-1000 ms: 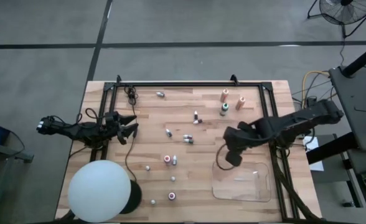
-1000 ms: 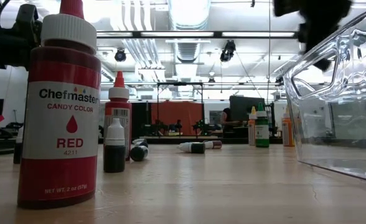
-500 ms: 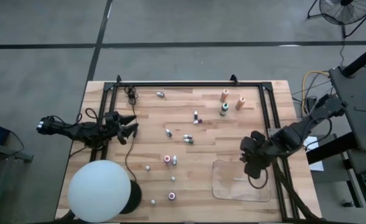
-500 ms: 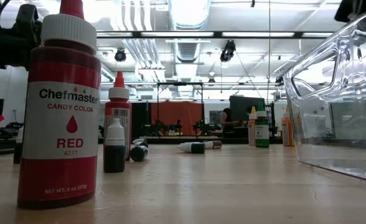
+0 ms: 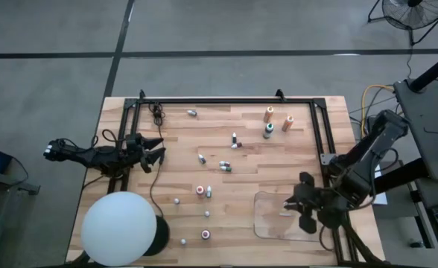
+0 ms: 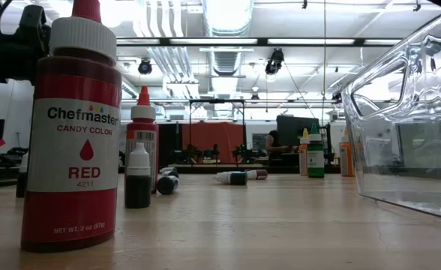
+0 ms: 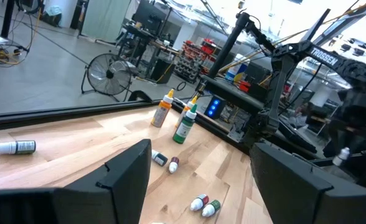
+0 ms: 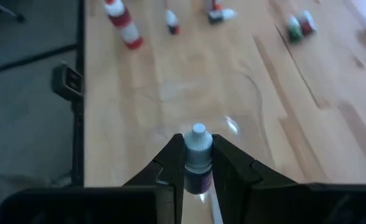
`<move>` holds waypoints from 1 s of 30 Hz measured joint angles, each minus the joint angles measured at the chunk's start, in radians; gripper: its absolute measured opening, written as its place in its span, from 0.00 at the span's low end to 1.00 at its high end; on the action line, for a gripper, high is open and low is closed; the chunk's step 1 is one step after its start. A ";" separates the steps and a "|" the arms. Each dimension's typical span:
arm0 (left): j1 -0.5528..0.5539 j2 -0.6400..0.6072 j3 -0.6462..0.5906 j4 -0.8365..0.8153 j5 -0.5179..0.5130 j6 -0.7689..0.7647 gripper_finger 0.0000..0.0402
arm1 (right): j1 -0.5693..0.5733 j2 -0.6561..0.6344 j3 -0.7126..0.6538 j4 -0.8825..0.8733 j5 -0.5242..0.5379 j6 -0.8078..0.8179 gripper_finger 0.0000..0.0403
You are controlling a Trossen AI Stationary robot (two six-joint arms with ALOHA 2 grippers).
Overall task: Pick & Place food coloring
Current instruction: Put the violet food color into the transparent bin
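The right gripper (image 5: pixel 306 211) is hanging over the tray (image 5: pixel 275 223) at lower right of the high view, arm folded back, fingers clamped on a white-capped bottle (image 8: pixel 196 158). The left gripper (image 5: pixel 153 152) is waiting at the table's left edge, fingers apart. Other bottles (image 5: pixel 220 165) are lying scattered mid-table.

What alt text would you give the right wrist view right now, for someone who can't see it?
The right gripper is shut on a small white-capped food coloring bottle, held upright above the clear plastic tray. More small bottles stand or lie on the wooden table beyond.
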 joint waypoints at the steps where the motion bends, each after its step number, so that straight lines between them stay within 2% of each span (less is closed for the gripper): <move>1: 0.000 0.000 0.000 0.000 0.000 0.000 0.61 | 0.011 0.000 -0.020 0.035 0.011 -0.007 0.13; 7: 0.000 0.000 0.000 0.000 0.000 0.000 0.61 | 0.048 0.000 -0.133 0.212 0.086 -0.066 0.13; 12: 0.000 0.000 0.000 0.000 0.000 0.000 0.61 | 0.049 0.005 -0.239 0.432 0.097 -0.265 0.13; 16: 0.000 0.000 0.000 0.000 0.000 0.000 0.61 | 0.049 0.008 -0.300 0.522 0.095 -0.399 0.13; 25: 0.000 0.000 0.000 0.000 0.000 0.000 0.61 | -0.001 0.008 -0.389 0.585 0.048 -0.445 0.13; 30: 0.000 0.000 0.000 0.000 0.000 0.000 0.61 | -0.057 0.008 -0.408 0.651 -0.046 -0.546 0.13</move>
